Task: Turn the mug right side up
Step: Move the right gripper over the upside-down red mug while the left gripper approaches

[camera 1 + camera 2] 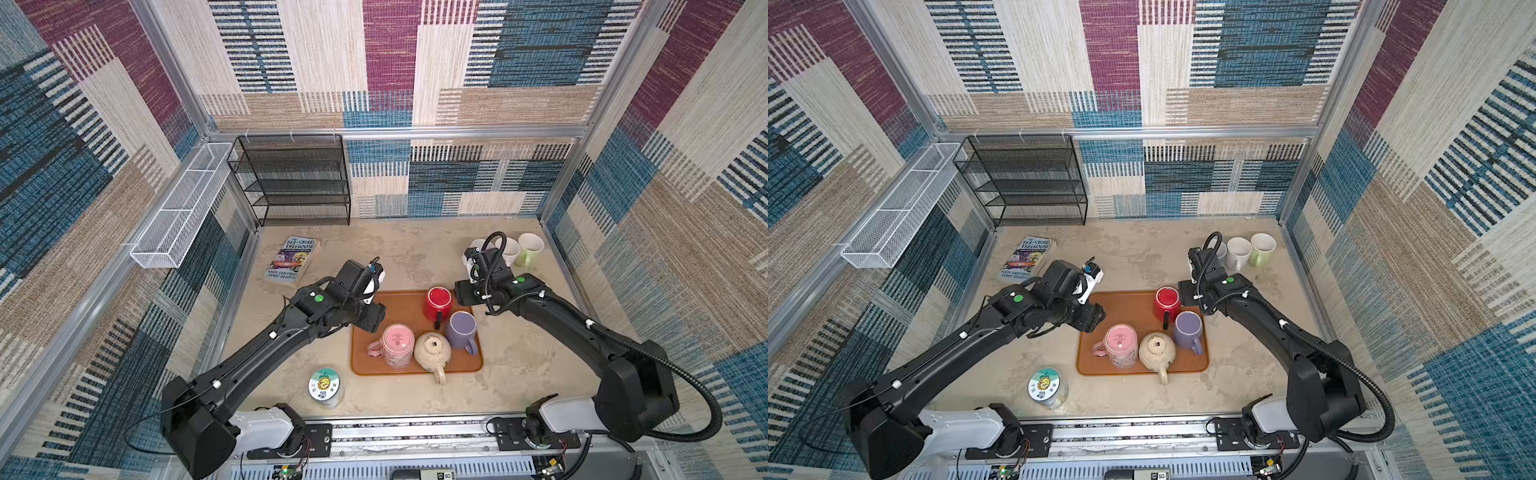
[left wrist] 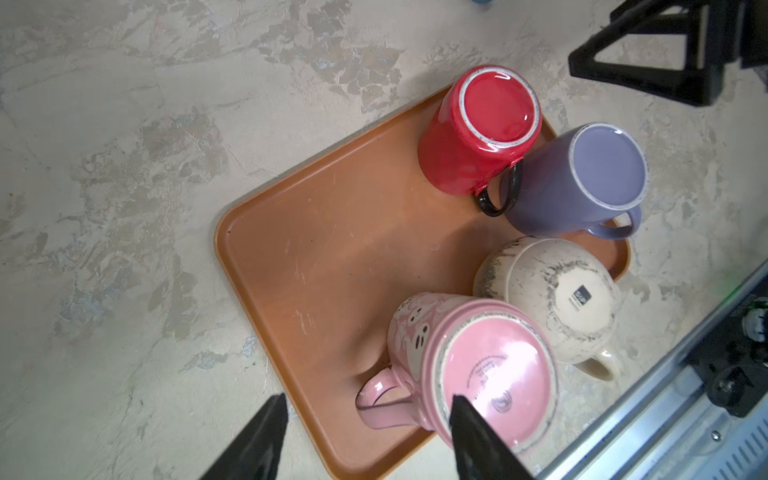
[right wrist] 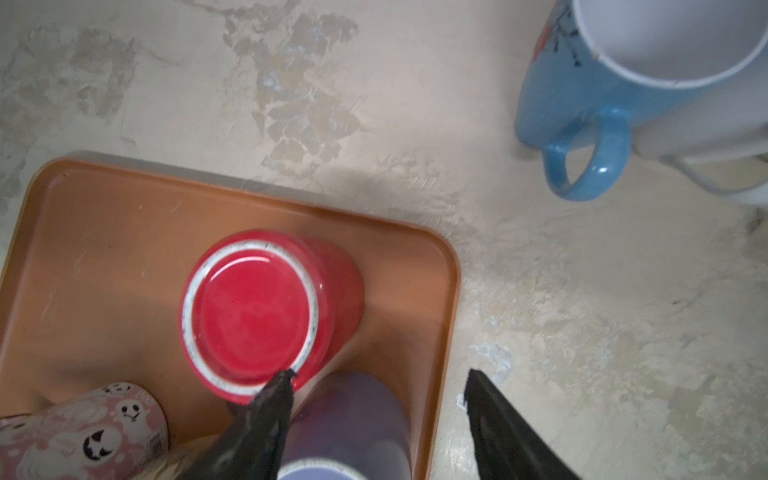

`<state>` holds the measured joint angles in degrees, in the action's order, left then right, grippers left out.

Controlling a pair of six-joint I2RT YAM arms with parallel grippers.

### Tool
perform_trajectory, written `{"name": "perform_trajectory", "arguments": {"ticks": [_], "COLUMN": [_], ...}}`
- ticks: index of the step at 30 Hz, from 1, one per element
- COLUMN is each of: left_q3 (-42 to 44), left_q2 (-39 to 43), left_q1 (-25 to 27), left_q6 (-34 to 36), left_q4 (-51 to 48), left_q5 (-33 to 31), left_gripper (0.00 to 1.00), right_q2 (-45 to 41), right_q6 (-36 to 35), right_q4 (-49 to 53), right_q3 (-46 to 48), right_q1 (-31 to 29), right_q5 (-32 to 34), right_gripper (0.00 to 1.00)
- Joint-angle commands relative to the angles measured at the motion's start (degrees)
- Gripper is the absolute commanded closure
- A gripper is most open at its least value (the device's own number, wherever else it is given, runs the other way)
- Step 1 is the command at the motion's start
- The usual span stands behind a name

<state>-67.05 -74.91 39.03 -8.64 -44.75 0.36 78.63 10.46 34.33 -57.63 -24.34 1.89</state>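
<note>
Top views
- Tray: orange, set mid-surface, seen in both top views.
- Mugs: four are found base-up on the tray. The red mug is at the far right corner and the purple mug just beside it. The pink mug and cream mug are along the near edge.
- Left claw: held over the tray's left edge, near the pink mug. Its spread cannot be told from here.
- Right claw: held just beside the red mug.
- Book: laid flat, far left, well apart from the tray.

Left wrist view
- Left claw: fingers set wide, nothing gripped. One tip is seen over the pink mug, the other past the tray rim.
- Red mug: its black handle is touching the purple mug.
- Cream mug: touching the pink mug.

Right wrist view
- Right claw: fingers set wide, nothing gripped. One tip is seen over the red mug base rim, the other over bare surface.
- Purple mug: seen below, between the fingers.
- Blue mug: upright, off the tray.
</note>
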Motion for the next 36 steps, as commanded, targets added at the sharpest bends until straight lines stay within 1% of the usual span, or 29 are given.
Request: {"name": "perform_trajectory", "arguments": {"ticks": [1,5,9,11,13,16,25,32,36], "left_q3": [-1.6,-3.2,-3.5,-3.4,-3.1,-2.3,0.0,0.7,0.8], "left_q2": [-2.9,-5.5,-6.2,-6.0,-5.4,-4.1,-1.4,-0.8,-0.7], "left_q1": [-0.1,-0.1,-0.2,-0.2,-0.4,-0.6,-1.0,-1.1,-1.1], "left_q6": [0.1,0.1,0.6,0.7,0.9,1.0,1.2,1.2,1.2], "left_q4": [0.6,0.9,1.4,1.4,1.5,2.1,3.2,3.6,3.6], "left_q5": [1.2,2.3,2.4,2.5,2.7,2.8,3.6,3.7,3.6], "left_gripper": [0.34,0.34,0.34,0.34,0.34,0.34,0.34,0.34,0.34], "right_q2": [-1.4,-2.7,-2.7,-2.6,-2.4,-1.3,3.7,7.5,9.9], "right_q6": [1.0,1.6,3.5,4.9,6.4,7.7,9.7,9.5,9.3], "right_q4": [-0.8,-0.5,0.0,0.3,0.4,0.6,0.8,-0.1,-1.1], "right_q3": [1.1,2.4,2.5,2.1,1.8,1.4,0.1,-1.5,-3.1], "right_q1": [-1.3,-3.1,-4.8,-5.7,-6.6,-7.8,-9.2,-9.3,-9.2], "right_q5": [-2.3,-3.6,-4.2,-4.3,-4.5,-4.9,-4.2,-4.0,-5.2], "right_gripper": [0.31,0.31,0.32,0.35,0.42,0.46,0.44,0.46,0.48]}}
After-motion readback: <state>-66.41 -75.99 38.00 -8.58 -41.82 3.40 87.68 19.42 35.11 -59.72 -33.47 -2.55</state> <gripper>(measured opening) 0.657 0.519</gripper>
